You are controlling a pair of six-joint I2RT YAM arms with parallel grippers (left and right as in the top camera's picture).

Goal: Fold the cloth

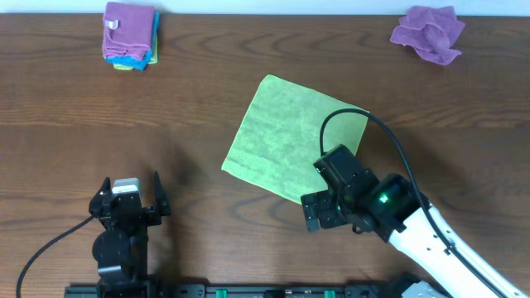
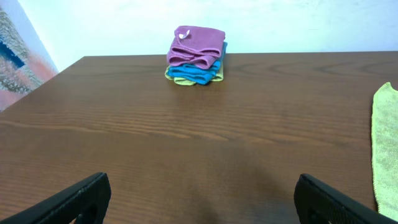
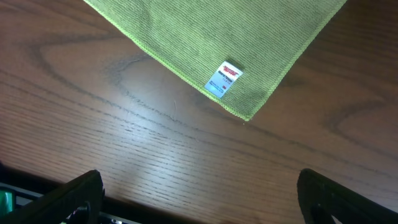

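Note:
A light green cloth [image 1: 286, 136] lies flat and unfolded, turned at an angle, at the middle of the table. In the right wrist view its near corner [image 3: 249, 115] with a small white label [image 3: 222, 79] shows just ahead of the fingers. My right gripper [image 1: 313, 213] is open and empty, low over bare wood right at that corner. My left gripper [image 1: 131, 196] is open and empty at the front left, well left of the cloth; the cloth's edge [image 2: 385, 149] shows at the right of its view.
A stack of folded cloths, purple on top over blue and yellow-green [image 1: 129, 35], sits at the back left and shows in the left wrist view [image 2: 196, 55]. A crumpled purple cloth [image 1: 428, 33] lies at the back right. The table's front edge is close behind both grippers.

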